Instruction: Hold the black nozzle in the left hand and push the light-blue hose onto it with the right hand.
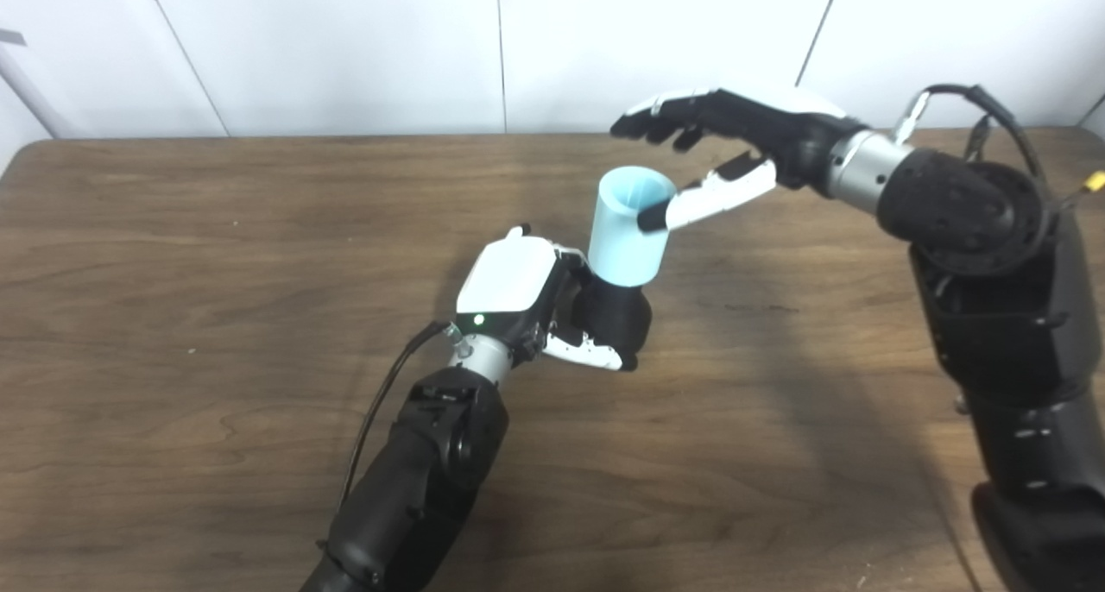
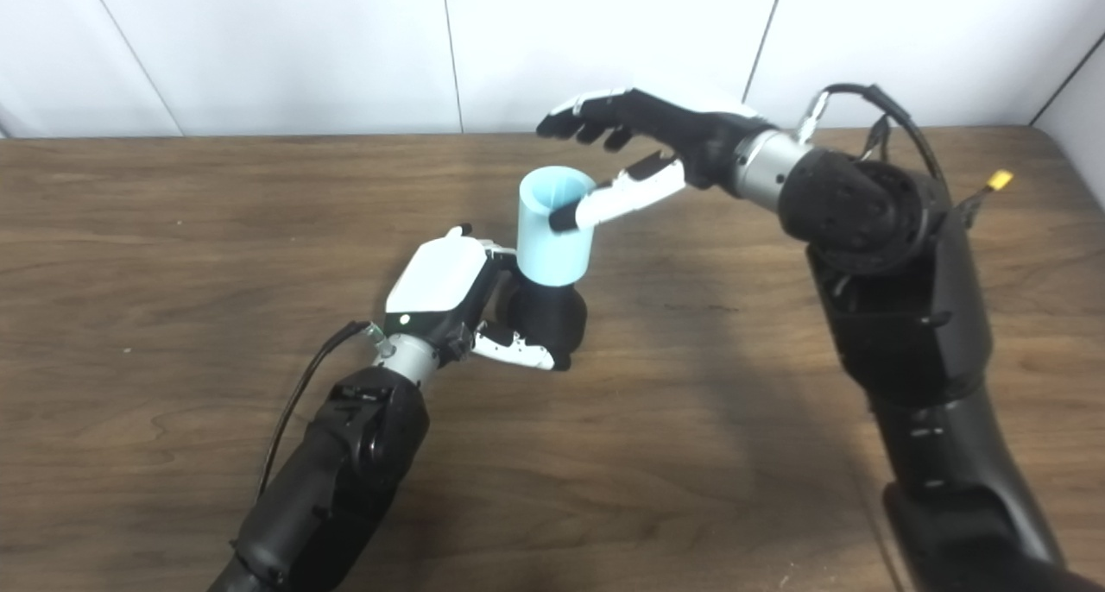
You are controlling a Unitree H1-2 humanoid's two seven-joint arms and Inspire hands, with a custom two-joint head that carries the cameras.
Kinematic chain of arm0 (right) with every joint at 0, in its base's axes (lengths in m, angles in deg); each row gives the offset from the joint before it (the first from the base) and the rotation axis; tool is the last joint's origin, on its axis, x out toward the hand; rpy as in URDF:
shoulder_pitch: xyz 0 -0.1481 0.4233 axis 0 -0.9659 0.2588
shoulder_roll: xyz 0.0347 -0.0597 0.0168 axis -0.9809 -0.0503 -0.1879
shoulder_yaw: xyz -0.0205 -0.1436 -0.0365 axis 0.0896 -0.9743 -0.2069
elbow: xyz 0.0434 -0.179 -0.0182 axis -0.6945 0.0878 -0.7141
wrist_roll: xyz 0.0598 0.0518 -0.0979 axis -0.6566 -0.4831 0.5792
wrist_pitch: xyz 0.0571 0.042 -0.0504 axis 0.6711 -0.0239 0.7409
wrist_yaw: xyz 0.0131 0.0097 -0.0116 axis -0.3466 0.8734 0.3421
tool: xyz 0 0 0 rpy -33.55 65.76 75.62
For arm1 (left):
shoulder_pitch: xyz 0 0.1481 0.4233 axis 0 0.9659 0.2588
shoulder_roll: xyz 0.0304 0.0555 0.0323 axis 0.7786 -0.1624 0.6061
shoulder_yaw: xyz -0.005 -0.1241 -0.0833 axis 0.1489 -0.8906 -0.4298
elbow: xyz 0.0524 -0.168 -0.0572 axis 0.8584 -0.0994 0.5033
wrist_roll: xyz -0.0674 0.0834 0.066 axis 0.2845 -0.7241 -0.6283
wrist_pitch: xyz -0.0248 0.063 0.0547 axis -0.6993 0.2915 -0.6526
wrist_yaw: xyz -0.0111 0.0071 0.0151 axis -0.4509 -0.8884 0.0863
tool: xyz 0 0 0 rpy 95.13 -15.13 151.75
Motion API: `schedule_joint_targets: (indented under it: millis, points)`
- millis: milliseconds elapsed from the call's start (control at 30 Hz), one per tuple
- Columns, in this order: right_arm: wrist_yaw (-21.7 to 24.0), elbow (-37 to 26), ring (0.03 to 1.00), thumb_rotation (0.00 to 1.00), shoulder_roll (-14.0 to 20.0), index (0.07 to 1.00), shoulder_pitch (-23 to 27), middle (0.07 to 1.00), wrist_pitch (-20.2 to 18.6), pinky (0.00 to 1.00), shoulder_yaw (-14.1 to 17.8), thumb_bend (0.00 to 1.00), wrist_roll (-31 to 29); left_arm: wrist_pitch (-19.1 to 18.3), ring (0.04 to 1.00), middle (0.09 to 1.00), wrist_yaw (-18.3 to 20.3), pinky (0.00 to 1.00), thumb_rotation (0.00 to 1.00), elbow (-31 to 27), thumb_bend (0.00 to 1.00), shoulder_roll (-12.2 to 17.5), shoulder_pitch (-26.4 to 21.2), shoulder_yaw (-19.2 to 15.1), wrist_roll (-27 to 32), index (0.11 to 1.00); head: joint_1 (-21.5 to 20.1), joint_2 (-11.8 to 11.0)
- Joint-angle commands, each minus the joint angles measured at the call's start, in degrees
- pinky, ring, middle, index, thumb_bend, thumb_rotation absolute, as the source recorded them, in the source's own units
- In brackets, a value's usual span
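Robot lab or test bench, bare wooden table, plain white panelled wall (nothing homely).

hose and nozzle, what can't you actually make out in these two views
- How far the black nozzle reaches inside the light-blue hose: both views, hidden by the hose wall.
- Left hand fingers behind the nozzle: both views, blocked by palm and nozzle.
- Whether the right hand thumb presses the hose rim or only overlaps it: unclear.

Dark wooden table; white panelled wall with dark seams behind.
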Motion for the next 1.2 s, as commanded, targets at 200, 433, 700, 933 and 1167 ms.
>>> schedule_joint_targets:
  millis: [200, 433, 700, 933, 1167]
  points:
    - [-6.6, -5.2, 0.833, 0.89, 2.5, 0.791, 3.1, 0.832, 2.7, 0.75, 0.1, 0.75, -0.8, 1.9, 0.846, 0.713, -1.4, 0.99, 0.05, 1.3, 0.52, 0.3, -0.1, 0.7, 0.3, 0.48, 0.2, -1.3]
    - [-6.4, -9.1, 0.885, 1.0, 3.6, 0.847, 3.7, 0.889, 0.7, 0.78, -1.2, 0.73, 1.7, 4.8, 0.851, 0.724, -6.1, 0.99, 0.05, 3.9, 0.52, 0.7, 0.9, 0.5, 0.4, 0.481, -0.1, -2.2]
    - [-9.7, -9.3, 0.971, 1.0, 3.4, 0.895, 1.4, 0.935, 6.9, 0.88, -2.8, 0.68, 1.6, 9.2, 0.843, 0.742, -14.9, 0.98, 0.05, 9.8, 0.52, 1.1, 1.8, 1.0, 0.1, 0.482, -0.4, -2.0]
    - [-9.2, -10.3, 0.998, 1.0, 3.6, 0.908, -0.4, 0.96, 6.6, 0.9, -3.0, 0.7, 1.4, 13.1, 0.869, 0.772, -20.4, 1.0, 0.05, 14.1, 0.52, 1.7, 2.3, 0.7, 2.1, 0.482, -0.3, -2.1]
    - [-8.0, -10.4, 1.0, 1.0, 3.8, 0.911, -1.2, 0.957, 5.9, 0.91, -4.1, 0.7, 1.7, 13.6, 0.913, 0.793, -22.2, 1.0, 0.05, 16.5, 0.52, 1.5, 2.0, 1.2, 1.9, 0.481, -0.1, -2.5]
